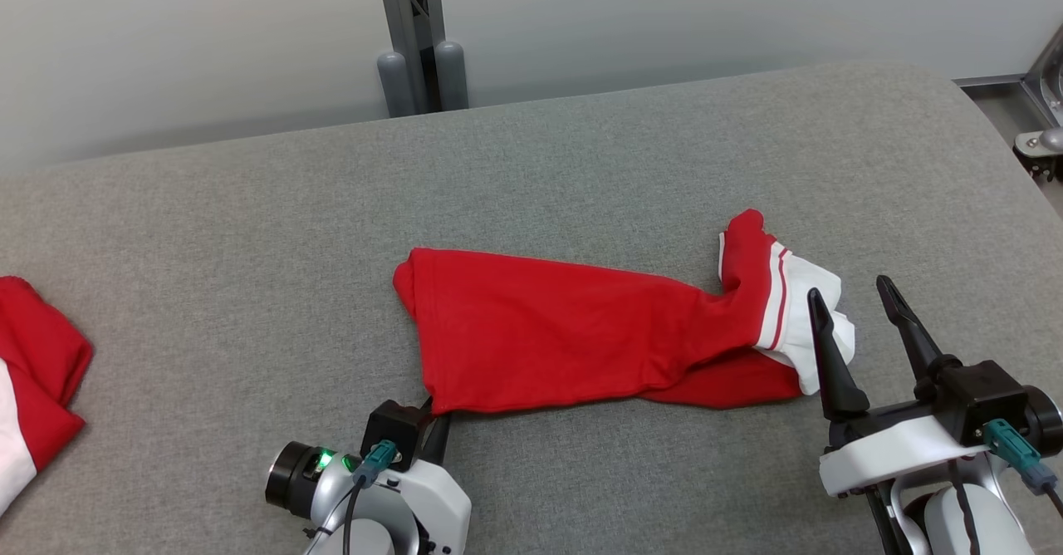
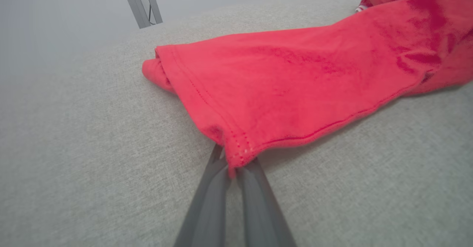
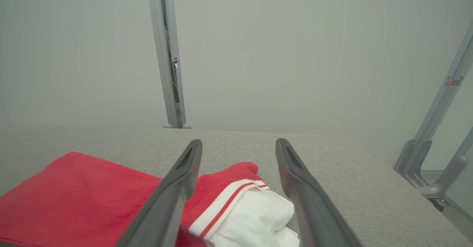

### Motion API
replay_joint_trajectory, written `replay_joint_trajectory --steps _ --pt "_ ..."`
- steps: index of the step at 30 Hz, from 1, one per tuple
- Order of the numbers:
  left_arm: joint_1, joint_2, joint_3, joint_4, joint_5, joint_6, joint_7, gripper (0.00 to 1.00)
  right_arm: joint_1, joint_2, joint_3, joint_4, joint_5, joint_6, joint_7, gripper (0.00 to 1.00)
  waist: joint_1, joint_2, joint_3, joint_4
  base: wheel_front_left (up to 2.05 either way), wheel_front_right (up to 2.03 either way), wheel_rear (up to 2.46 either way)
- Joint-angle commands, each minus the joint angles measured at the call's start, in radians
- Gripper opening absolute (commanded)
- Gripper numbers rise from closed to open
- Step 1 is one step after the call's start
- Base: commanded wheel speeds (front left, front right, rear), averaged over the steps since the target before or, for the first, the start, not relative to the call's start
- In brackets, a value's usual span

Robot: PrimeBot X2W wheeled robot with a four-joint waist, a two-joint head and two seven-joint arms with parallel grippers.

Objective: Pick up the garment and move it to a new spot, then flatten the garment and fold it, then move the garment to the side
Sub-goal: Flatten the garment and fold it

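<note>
The garment (image 1: pixel 565 335) is red with a white, red-striped end and lies stretched across the middle of the grey table (image 1: pixel 249 231). My left gripper (image 1: pixel 436 422) is shut on the garment's near left corner; in the left wrist view both fingers pinch that hemmed corner (image 2: pixel 236 154). My right gripper (image 1: pixel 855 297) stands open high above the table near the white end (image 1: pixel 801 314) at the garment's right. In the right wrist view the open right gripper (image 3: pixel 238 147) frames the white cloth (image 3: pixel 255 213) and red fabric (image 3: pixel 85 199).
Another red and white cloth (image 1: pixel 33 389) lies at the table's left edge. A grey post (image 1: pixel 415 40) stands behind the table's far edge. A metal frame (image 1: pixel 1038 115) is at the right, past the table's rounded corner.
</note>
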Motion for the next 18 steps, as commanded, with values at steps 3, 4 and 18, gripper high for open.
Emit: replay_joint_trajectory --steps 3,4,18 --pt "0.015 0.005 0.017 -0.022 0.007 -0.006 -0.004 0.00 -0.005 -0.005 -0.001 0.003 0.001 0.000 -0.002 1.00 0.0000 -0.0001 -0.006 0.003 0.00 0.00 0.00" --pt "0.021 0.005 0.023 -0.027 0.013 -0.007 -0.004 0.00 -0.003 -0.005 -0.001 0.004 -0.005 0.000 -0.002 1.00 0.0000 -0.0001 -0.009 0.004 0.00 0.00 0.00" --pt "0.110 0.005 0.117 -0.150 0.052 0.001 -0.004 0.00 0.028 -0.005 -0.001 0.022 -0.009 0.000 -0.002 1.00 0.0000 -0.0001 -0.078 0.025 0.00 0.00 0.00"
